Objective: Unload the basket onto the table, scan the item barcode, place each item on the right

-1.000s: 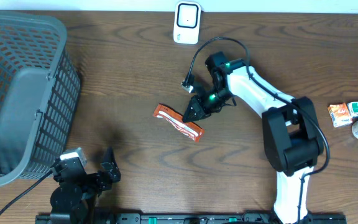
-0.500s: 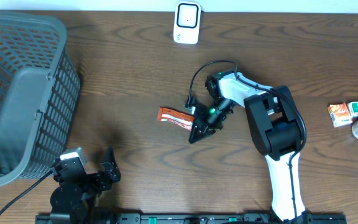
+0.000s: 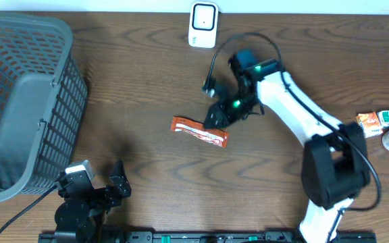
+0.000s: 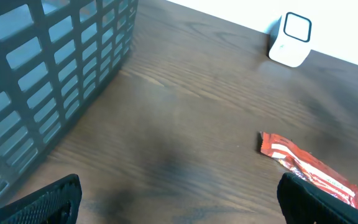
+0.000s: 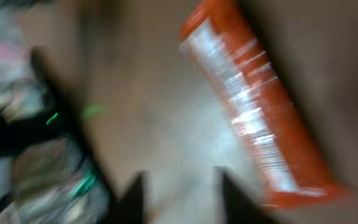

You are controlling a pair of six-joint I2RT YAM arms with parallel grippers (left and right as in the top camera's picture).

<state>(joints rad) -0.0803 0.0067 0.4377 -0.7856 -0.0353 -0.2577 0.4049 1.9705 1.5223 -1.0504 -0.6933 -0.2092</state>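
left pincer (image 4: 179, 200): spread wide, empty
right pincer (image 5: 180, 190): slightly apart, nothing gripped, just beside orange packet (image 3: 200, 131) (wrist view blurred)
orange packet: flat on surface (image 3: 140, 81) — well apart from scanner (image 3: 202, 25)

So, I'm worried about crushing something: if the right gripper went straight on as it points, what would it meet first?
Likely the bare table, with the orange packet off to the side; the wrist view is blurred, so it might land on the packet instead.
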